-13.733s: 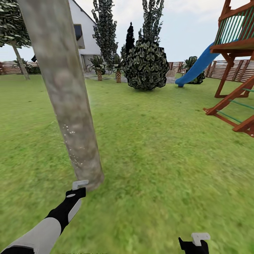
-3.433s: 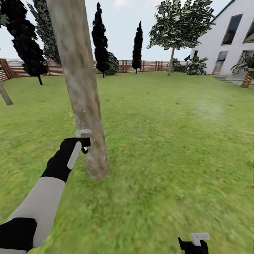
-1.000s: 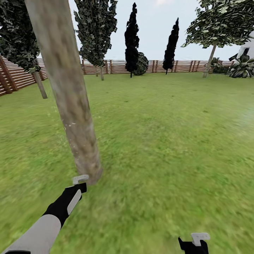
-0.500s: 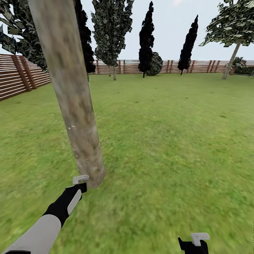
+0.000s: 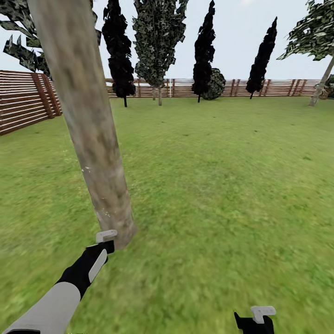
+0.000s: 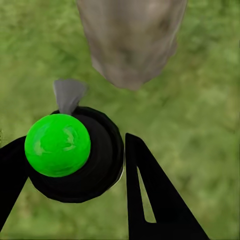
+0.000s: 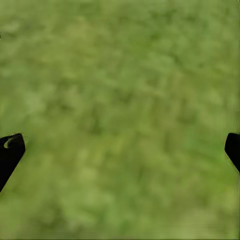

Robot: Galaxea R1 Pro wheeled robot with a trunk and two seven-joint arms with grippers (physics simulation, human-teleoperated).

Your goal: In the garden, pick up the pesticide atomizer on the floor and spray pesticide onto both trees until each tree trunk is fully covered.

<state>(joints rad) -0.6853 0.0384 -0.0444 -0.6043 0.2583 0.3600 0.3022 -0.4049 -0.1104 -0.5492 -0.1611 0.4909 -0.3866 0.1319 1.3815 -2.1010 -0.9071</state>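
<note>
A thick mottled grey-brown tree trunk rises close at the left of the head view, with a few white pesticide specks on its bark. My left gripper hangs low beside the trunk's base. In the left wrist view it is shut on the pesticide atomizer, a black body with a bright green round cap and a grey nozzle pointing at the trunk's foot. A second pale-trunked tree stands far right. My right gripper is open over grass.
Green lawn spreads to the right and ahead. A brown slatted fence runs along the left and the back. All-black trees and a grey-flecked tree stand by the far fence, with a round bush.
The camera has swung left: the fence and far trees slide right in the picture, and the white house has left it. Both arms hold the same pose by the trunk's base.
</note>
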